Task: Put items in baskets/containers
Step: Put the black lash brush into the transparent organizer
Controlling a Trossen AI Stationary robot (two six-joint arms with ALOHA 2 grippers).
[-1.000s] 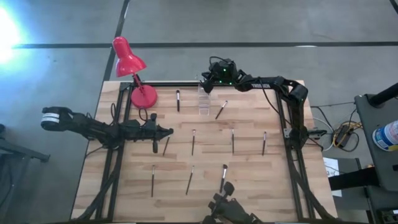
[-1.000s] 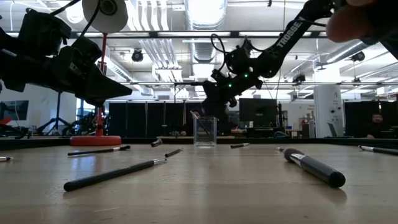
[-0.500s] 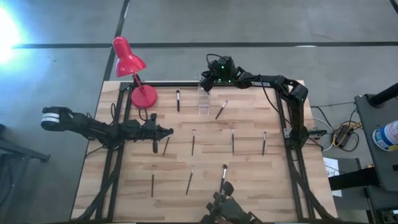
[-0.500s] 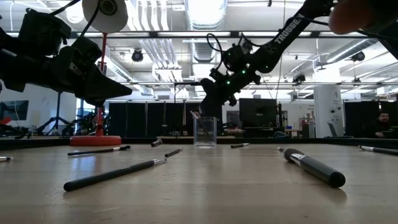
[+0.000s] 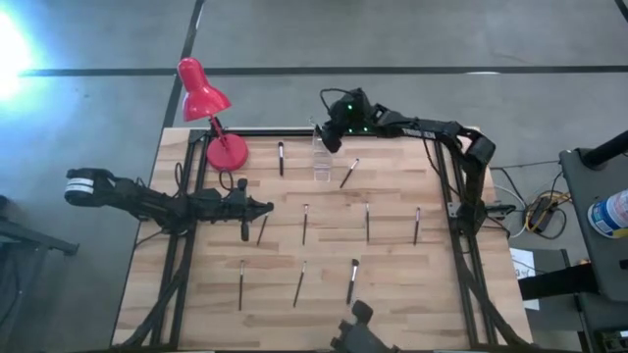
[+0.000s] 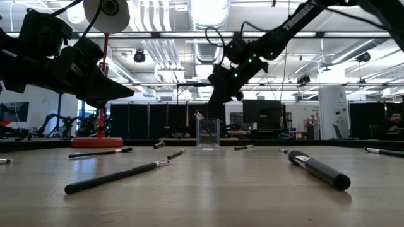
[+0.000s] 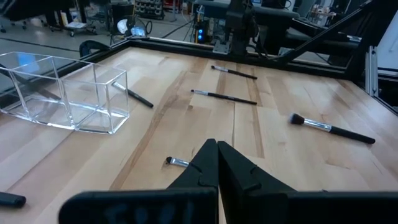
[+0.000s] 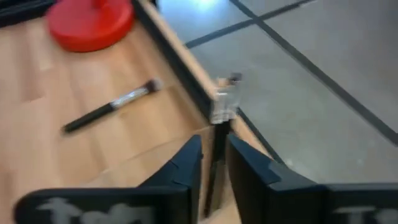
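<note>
The clear plastic holder [image 5: 322, 159] [image 6: 208, 133] stands by the table's far edge. One thin brush [image 6: 199, 117] [image 8: 219, 115] stands in it, leaning on the rim with its bristle end up. My right gripper [image 5: 329, 139] [image 8: 213, 163] hovers just above the holder, narrowly open, a finger on either side of that brush's handle. Several more brushes lie flat on the wood, such as one [image 5: 349, 173] beside the holder and another [image 5: 305, 224] at mid-table. My left gripper [image 5: 269, 207] [image 7: 217, 152] is shut and hangs over the table's left middle.
A red desk lamp stands on its round base [image 5: 227, 151] left of the holder, with a brush [image 5: 281, 158] between them. Dark frame rails [image 5: 449, 186] run along the table's sides. A thick-handled brush [image 6: 319, 170] lies near the near edge.
My right gripper has risen a little above the holder, while the brush in the holder has stayed leaning where it was. The left arm has kept still.
</note>
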